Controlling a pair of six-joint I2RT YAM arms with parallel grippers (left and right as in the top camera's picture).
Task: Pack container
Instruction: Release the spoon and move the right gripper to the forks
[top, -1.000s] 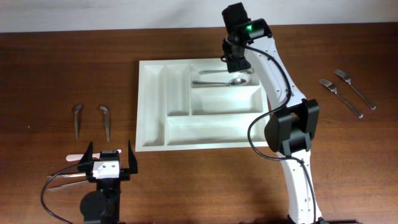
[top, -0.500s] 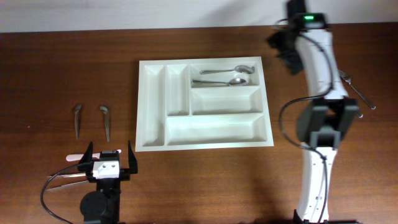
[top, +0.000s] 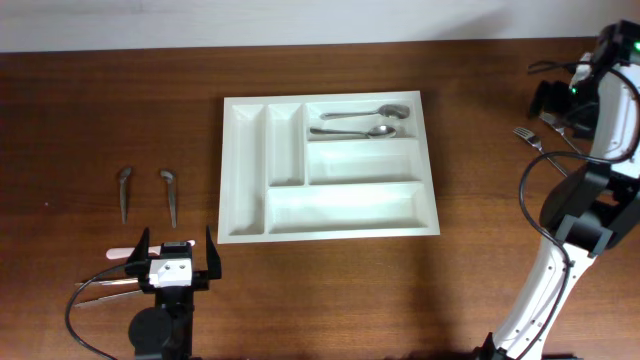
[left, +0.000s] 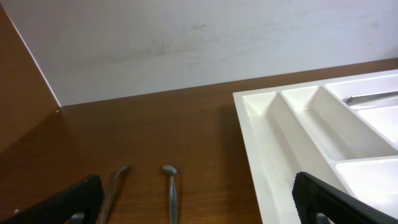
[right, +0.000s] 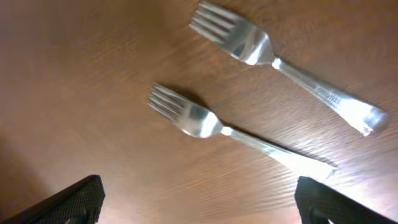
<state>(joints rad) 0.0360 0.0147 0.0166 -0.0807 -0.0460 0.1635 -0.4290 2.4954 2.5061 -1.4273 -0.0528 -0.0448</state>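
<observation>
The tabletop (top: 100, 100) carries the container (top: 228, 170) at its centre, long side crosswise; the left wrist view shows only the container's (left: 280, 162) far-left corner, the rest cut off by the frame. The right arm (top: 600, 150) stands at the right edge of the overhead view, partly out of frame, and hides parts of the two forks there; only one fork head (top: 528, 137) is plainly seen. The right end effector (top: 555, 105) hangs above them, well apart from the container; in its own view the right end effector (right: 199, 199) is spread wide and empty, with only the fingertips showing at the lower corners. The left end effector (top: 176, 252) sits near the front edge, likewise spread wide and holding nothing (left: 196, 205). It partly covers a pink-white item (top: 120, 253) and a thin metal item (top: 105, 288), neither identifiable. One fork (right: 249, 43) and the other fork (right: 199, 121) lie side by side, apart. Two spoons (top: 365, 113) (top: 355, 131) lie in the top crosswise compartment. Two short utensils (top: 124, 190) (top: 170, 195) lie left of the container; their type cannot be determined.
</observation>
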